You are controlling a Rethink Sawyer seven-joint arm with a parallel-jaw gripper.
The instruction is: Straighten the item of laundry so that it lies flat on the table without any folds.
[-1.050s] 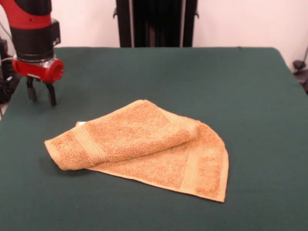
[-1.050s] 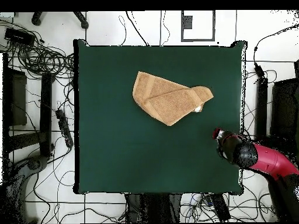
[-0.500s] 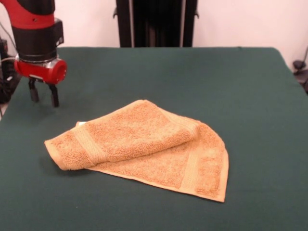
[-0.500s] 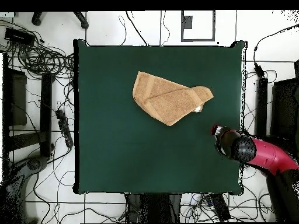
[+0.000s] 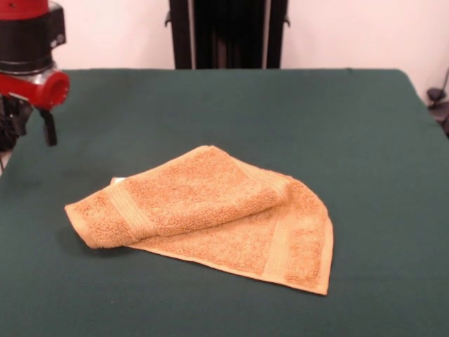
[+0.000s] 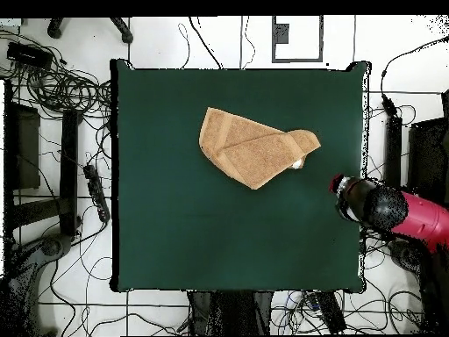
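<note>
Washcloth (image 5: 210,214) lies folded near the middle of the table (image 5: 337,126), 1 flap doubled over the lower layer, its rolled corner pointing left in the front view and a hemmed edge running along the near side. Bare green felt surrounds it on all 4 sides, widest toward the far edge. The gripper (image 5: 31,126) hangs above the table's left edge, well apart from the cloth; it is open and empty.
</note>
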